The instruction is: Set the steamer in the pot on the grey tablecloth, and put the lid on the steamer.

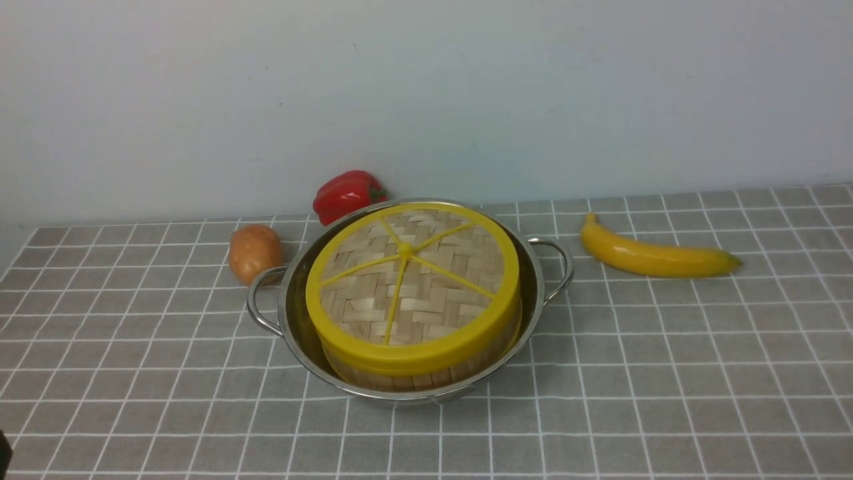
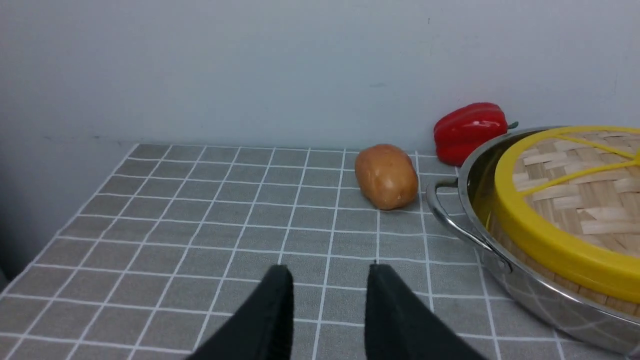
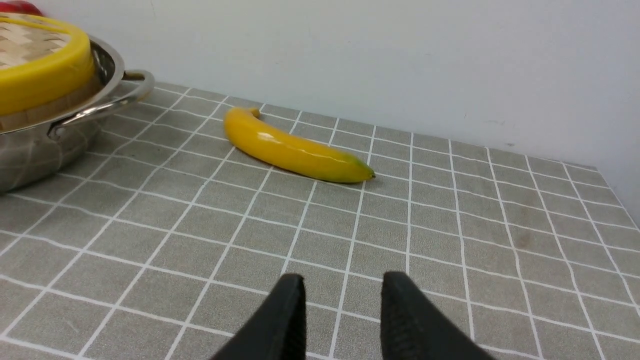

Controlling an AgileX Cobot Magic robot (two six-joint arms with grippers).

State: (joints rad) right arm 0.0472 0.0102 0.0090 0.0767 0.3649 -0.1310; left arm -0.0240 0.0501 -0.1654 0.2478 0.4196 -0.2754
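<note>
A plain pale wall backs our worktop, which is covered by the grey tablecloth (image 1: 133, 373) with its thin white grid. The pot (image 1: 293, 333) stands on the cloth toward the worktop's far edge, about midway between its left and right edges, with the steamer (image 1: 426, 377) seated inside it and the lid (image 1: 413, 283) lying flat on the steamer, its yellow rim even all round. We judge both placements done, so what remains is likely only to stay clear. A potato (image 1: 254, 252) lies just beside the pot's left handle, a pepper (image 1: 346, 193) behind the pot near the far edge, and a banana (image 1: 656, 257) apart toward the right edge, its long axis running roughly left to right. Our left end effector (image 2: 327, 300) hangs over bare cloth toward the left edge, jaws parted and empty; the pot lies to its right and a little ahead. Our right end effector (image 3: 342, 310) hangs over bare cloth toward the right edge, likewise parted and empty, the pot ahead to its left. Which arm is nearer we cannot tell.
</note>
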